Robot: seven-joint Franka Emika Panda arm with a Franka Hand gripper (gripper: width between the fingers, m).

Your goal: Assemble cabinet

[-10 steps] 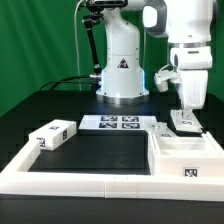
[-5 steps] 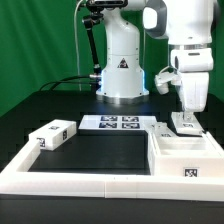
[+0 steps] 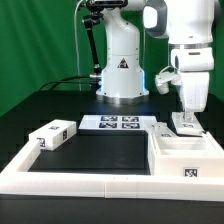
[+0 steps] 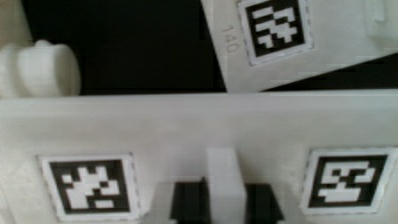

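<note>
the gripper (image 3: 185, 116) hangs straight down over a small white block (image 3: 184, 127) at the exterior view's right. the block stands at the far edge of the cabinet body (image 3: 186, 158). so the part in hand lies directly under the tool, not off to either side, and any coming move looks to be a short vertical or sliding one against the body rather than a reach.

the wrist view shows what the exterior view cannot. the two dark fingers (image 4: 187, 203) sit narrowly apart on either side of a thin white rib (image 4: 221, 165), and appear closed on it, though blur hides the contact itself. the part's long face runs crosswise to the fingers, with one tag (image 4: 86, 185) on one flank of the rib and a second tag (image 4: 349, 180) on the other, so the grip falls at about mid-length. beyond it a tilted tag (image 4: 274, 25) is visible; what it belongs to cannot be told.

the exterior view gives the wider layout. a second block (image 3: 52, 135) lies on the black table (image 3: 100, 155), well apart toward that view's left, with its long axis slanting away from the camera. the marker board (image 3: 118, 123) lies between the two blocks, farther back. the single arm is far nearer the right-hand block.
</note>
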